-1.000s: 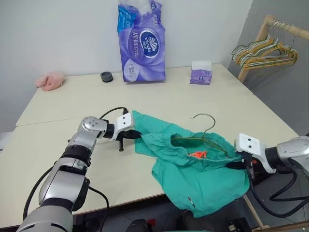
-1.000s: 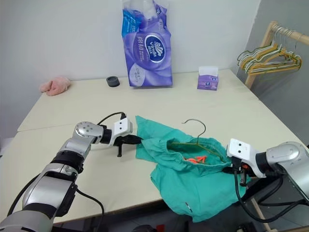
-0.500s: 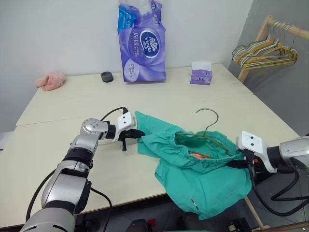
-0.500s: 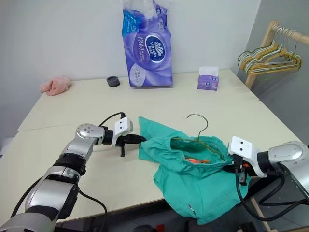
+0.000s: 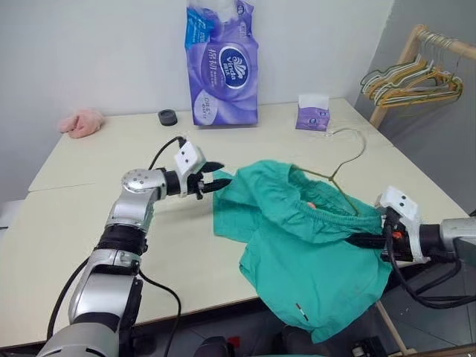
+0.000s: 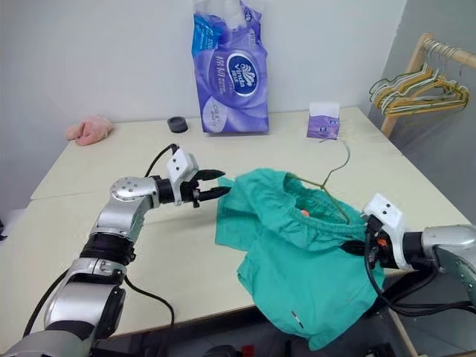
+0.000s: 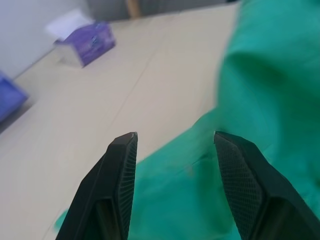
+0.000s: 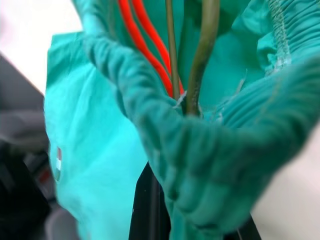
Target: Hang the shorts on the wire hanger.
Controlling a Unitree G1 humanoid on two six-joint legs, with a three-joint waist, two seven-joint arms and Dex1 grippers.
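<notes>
Shorts draped on wire hanger, 4 o'clock table edge.
The shorts were judged soft and light; grip the waistband. The right gripper pinched waistband and wire hanger; the left gripper stood spread, empty.

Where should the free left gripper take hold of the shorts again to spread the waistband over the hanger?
Judging by the pose, grip the gathered waistband of the shorts on its near-left rim, coming in level from the left gripper side. That elastic edge stands raised off the table as a thick fold, while the right gripper pins the opposite rim with the wire hanger.
</notes>
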